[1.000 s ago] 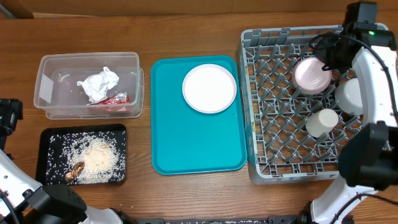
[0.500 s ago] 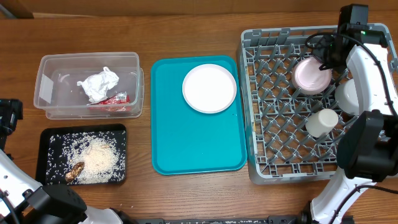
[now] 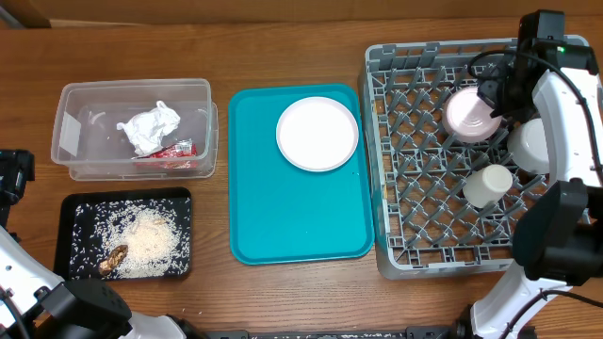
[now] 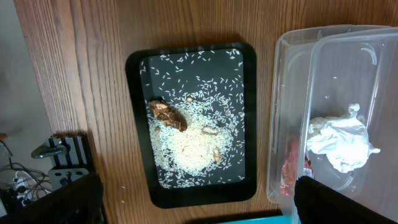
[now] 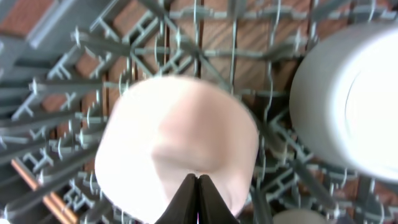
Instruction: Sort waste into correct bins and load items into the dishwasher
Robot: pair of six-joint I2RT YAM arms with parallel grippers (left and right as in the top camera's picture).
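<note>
The grey dishwasher rack (image 3: 415,226) holds a small saucer (image 3: 469,111), a bowl (image 3: 529,143) partly under my right arm, and a cup (image 3: 487,185). My right gripper (image 5: 198,177) is shut, its tips above the saucer (image 5: 174,137), with nothing visible between the fingers. The large plate (image 3: 317,133) lies on the teal tray (image 3: 292,217). The clear tub (image 3: 75,141) contains the napkin (image 3: 148,127) and red wrapper (image 3: 174,150). Rice and scraps (image 3: 141,240) fill the black tray (image 3: 71,212). My left gripper (image 4: 199,205) hangs open high above that tray.
In the right wrist view the bowl (image 5: 348,106) sits just right of the saucer among the upright pegs. Thin brown sticks (image 5: 37,186) show low in the rack, perhaps chopsticks. Bare wooden table surrounds the bins and trays.
My right arm has shifted slightly over the rack's back right corner. The saucer has barely moved. The left arm is still.
</note>
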